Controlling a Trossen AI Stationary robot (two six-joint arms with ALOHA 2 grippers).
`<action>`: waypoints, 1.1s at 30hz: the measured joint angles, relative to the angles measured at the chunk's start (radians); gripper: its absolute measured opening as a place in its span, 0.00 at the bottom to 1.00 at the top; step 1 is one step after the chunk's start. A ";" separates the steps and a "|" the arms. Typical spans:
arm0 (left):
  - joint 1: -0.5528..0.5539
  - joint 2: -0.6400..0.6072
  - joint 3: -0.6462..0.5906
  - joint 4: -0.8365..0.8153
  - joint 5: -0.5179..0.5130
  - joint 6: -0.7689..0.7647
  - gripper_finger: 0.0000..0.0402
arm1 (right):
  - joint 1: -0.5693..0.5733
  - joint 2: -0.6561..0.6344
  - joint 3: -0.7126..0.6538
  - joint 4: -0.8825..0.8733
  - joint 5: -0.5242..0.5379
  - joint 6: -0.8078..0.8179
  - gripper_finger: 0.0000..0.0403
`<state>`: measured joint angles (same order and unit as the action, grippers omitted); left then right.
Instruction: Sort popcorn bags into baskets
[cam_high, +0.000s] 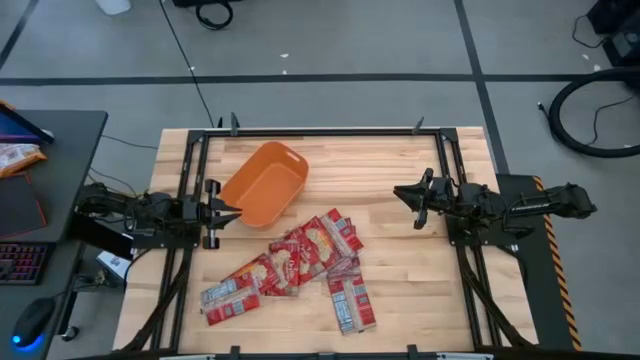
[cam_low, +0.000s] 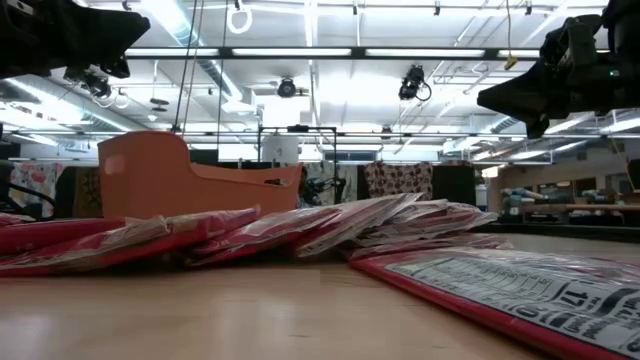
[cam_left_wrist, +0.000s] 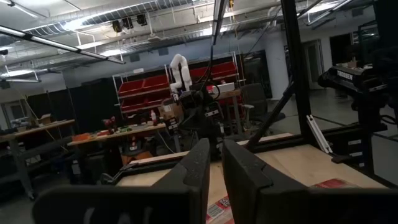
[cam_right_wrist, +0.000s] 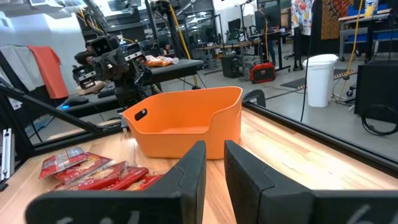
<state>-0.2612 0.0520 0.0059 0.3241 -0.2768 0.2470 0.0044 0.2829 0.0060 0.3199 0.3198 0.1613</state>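
None of the bags (cam_high: 300, 262) sits in the basket (cam_high: 264, 182) yet; judging by the high view its floor is bare orange, so the sorting looks unstarted.

Bags: roughly eight red packets, heaped and overlapping in a loose fan on the bench (cam_high: 400, 300), near the front-centre. One lies off toward the left front (cam_high: 232, 297), another toward the right front (cam_high: 350, 303). The heap's nearest edge is just beside the basket, not touching as far as I can tell.

Basket: upright, skewed on the bench, behind the heap and toward the left arm.

Left pincer (cam_high: 228, 211): raised above the bench, just beside the basket's near-left corner. Fingers close to one another with a slim gap in the wrist view, holding nothing.

Right pincer (cam_high: 408, 192): raised over bare bench, well apart from bags and basket, aimed toward the basket. Fingers likewise narrowly parted, empty.

Left to do, by my reading: every bag — all pickups and all drops.
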 joint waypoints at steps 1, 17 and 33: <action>0.000 0.000 0.000 0.000 0.000 0.000 0.12 | 0.000 0.000 0.000 0.000 0.000 0.000 0.16; 0.000 0.000 0.000 0.000 0.000 0.000 0.12 | 0.000 0.000 0.000 0.000 0.000 0.000 0.16; 0.005 0.000 0.000 0.277 0.000 0.133 0.12 | 0.000 0.032 0.000 0.372 0.014 0.126 0.15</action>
<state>-0.2558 0.0519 0.0063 0.6009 -0.2769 0.3796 0.0044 0.3144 0.0059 0.6919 0.3339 0.2871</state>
